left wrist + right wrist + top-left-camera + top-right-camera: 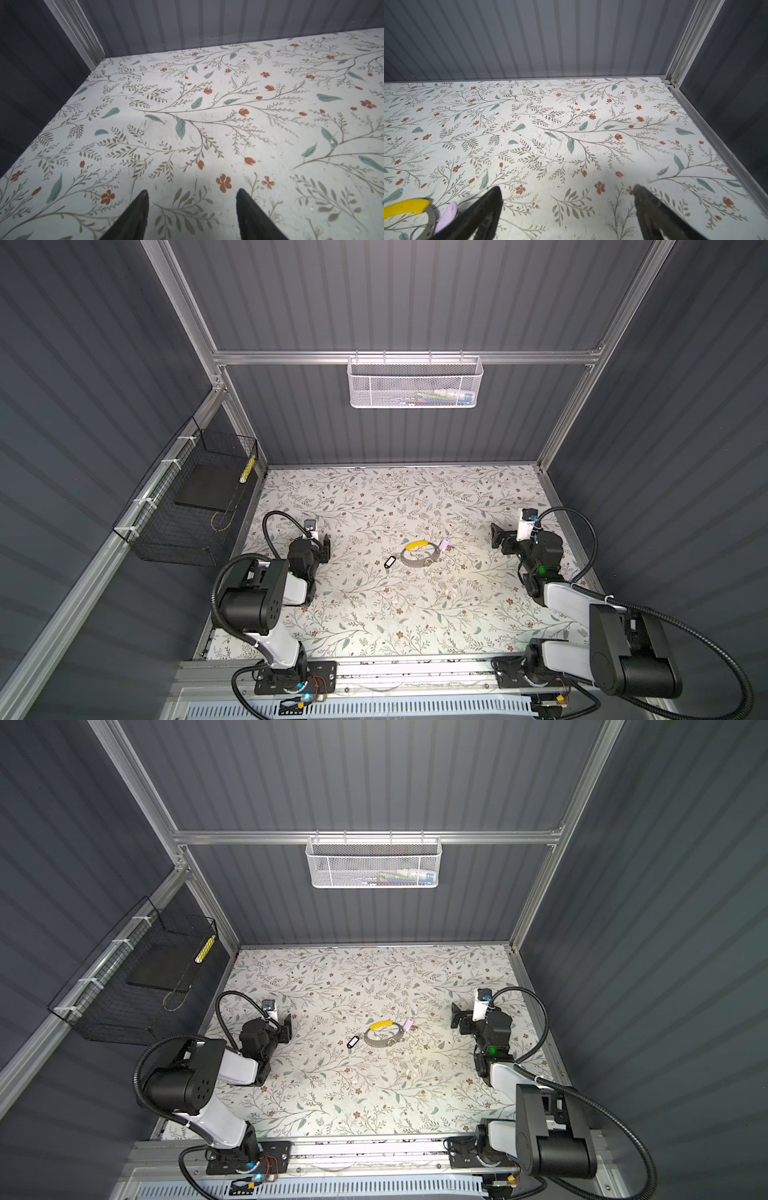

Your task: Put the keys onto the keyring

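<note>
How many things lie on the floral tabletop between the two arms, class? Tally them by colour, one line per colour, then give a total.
Yellow: 1, the yellow tag
Lilac: 1, the lilac tag
Black-rimmed, white centre: 1, the oblong tag
Grey metal: 1, the keyring hoop
Total: 4

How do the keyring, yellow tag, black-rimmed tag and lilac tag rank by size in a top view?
1. keyring
2. yellow tag
3. black-rimmed tag and lilac tag, too alike to rank
</note>
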Robot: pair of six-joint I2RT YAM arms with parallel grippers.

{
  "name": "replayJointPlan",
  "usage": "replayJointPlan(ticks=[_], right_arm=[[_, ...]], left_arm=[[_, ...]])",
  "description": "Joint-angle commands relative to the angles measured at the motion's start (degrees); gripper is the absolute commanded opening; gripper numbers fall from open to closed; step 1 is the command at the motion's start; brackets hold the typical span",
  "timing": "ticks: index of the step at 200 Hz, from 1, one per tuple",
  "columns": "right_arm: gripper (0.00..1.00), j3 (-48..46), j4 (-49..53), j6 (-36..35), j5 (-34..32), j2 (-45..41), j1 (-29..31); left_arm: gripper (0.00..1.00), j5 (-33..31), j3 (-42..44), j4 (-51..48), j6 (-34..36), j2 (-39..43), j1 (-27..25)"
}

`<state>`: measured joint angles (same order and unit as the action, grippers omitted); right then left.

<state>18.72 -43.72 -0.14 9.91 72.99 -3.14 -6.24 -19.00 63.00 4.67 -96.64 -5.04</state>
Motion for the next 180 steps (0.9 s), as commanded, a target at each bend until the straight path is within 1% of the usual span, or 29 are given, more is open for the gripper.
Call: replayJointPlan(ticks=[1,18,22,26,33,43,52,72,90,108,125,138,180], right_arm=[[0.99,-1.9,-8.7,-1.1,1.5,3.3,-0.4],[0.99,-4.9,-20.0,-2.1,3.3,9.9,-0.4],[0.99,-5.8,-23.9,-1.5,2.8,11.3,-0.4],[0.99,-6.3,-25.8,-0.9,1.9,11.7,-0.5],[0.99,-6.3,-23.5,-0.4,1.5,10.4,-1.0],[0.99,-5.1,-19.5,-0.8,3.5,9.3,-1.4],[0.99,-4.0,-19.0,-1.2,5.2,10.4,-1.4],[0.99,-3.9,-18.1,-0.9,3.9,9.9,-1.4],[0.99,-4.2,-20.0,-0.7,4.1,10.7,-1.4],[0.99,-2.2,-14.8,-0.7,3.6,10.0,-1.4],[0.99,-2.5,-16.6,-0.5,3.3,10.5,-1.4],[0.99,-2.2,-15.4,-0.6,3.4,10.1,-1.4],[0.99,-2.2,-15.7,-0.6,3.4,10.4,-1.4]], left_arm=[[0.68,2.1,-0.6,2.1,0.2,-0.8,0.2],[0.68,2.4,-0.5,3.2,0.4,-1.1,0.2],[0.68,2.4,-0.4,3.5,0.4,-1.2,0.2],[0.68,2.4,-0.3,3.5,0.4,-1.2,0.2],[0.69,2.4,-0.1,3.4,0.4,-1.0,0.2],[0.69,2.7,-0.3,3.3,0.4,-1.1,0.3],[0.7,3.0,-0.5,3.1,0.6,-1.2,0.3],[0.7,3.6,-1.4,1.0,0.9,-1.1,0.2],[0.71,3.7,-1.7,0.1,0.8,-0.9,0.2],[0.73,3.4,-3.0,-2.2,0.8,-1.1,0.2],[0.74,3.0,-5.2,-6.3,0.7,-1.3,0.2],[0.76,2.5,-6.4,-8.2,0.4,-1.4,0.3],[0.77,1.9,-6.4,-8.2,0.2,-1.4,0.3]])
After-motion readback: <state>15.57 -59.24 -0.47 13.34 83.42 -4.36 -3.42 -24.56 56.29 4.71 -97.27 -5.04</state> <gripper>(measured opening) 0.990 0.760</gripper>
